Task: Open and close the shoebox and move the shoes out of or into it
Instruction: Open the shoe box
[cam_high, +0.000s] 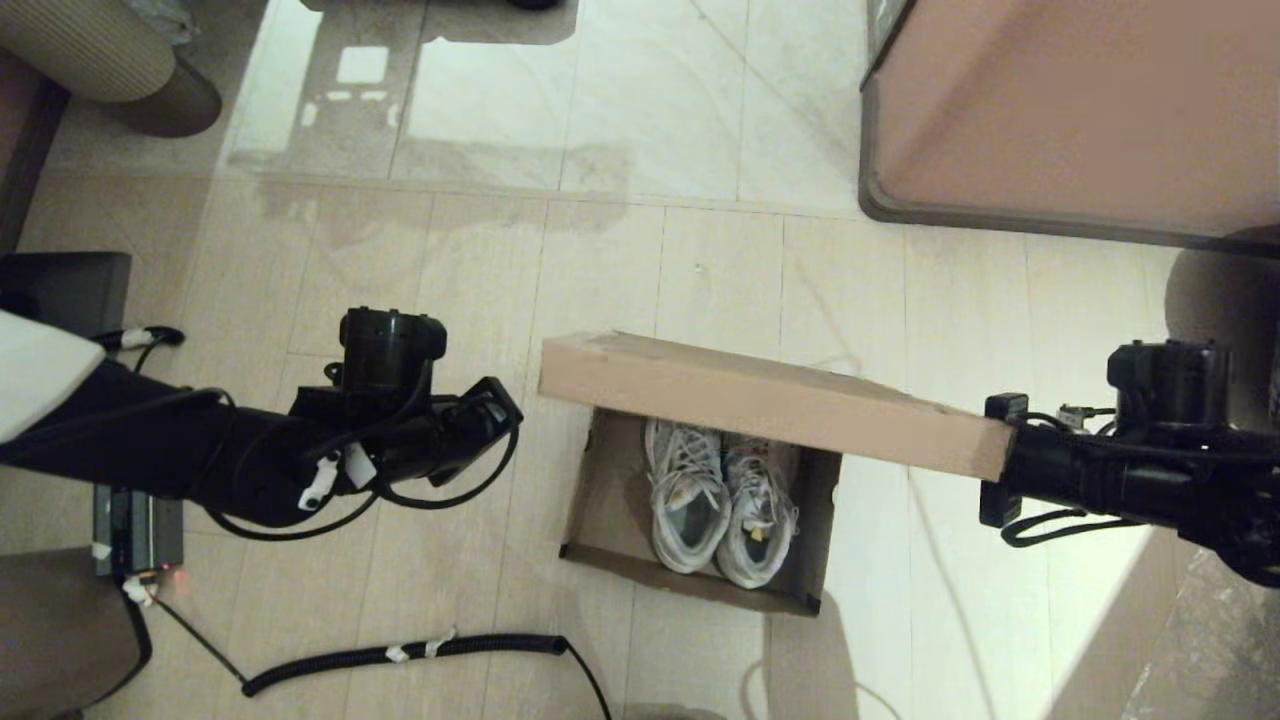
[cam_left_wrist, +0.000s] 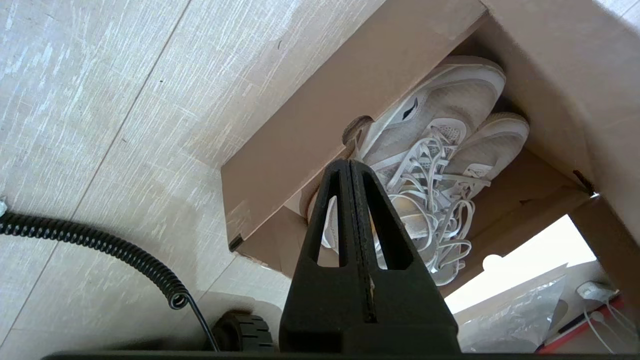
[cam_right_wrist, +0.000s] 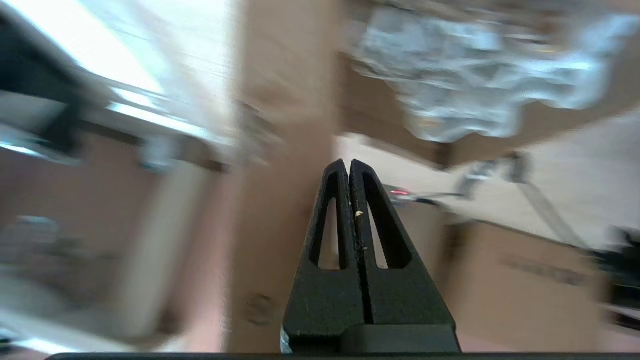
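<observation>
Lid raised over the shoebox, shoes seen inside.

The shoebox is set on the floor with its hinged lid lifted, and the lid's end is met by the right gripper, whose jaws are pressed shut with nothing seen between them (whether the lid is pushed or merely propped cannot be told). The left gripper is held just off the box's open side, its jaws likewise closed and empty, with the shoes directly ahead of the tips. The lid step is judged to be under way; next, the lid would need to be steadied while the left jaws are parted and brought onto a shoe. The shoes are white, laced, chunky-soled, laid side by side in the brown cardboard tray.
</observation>
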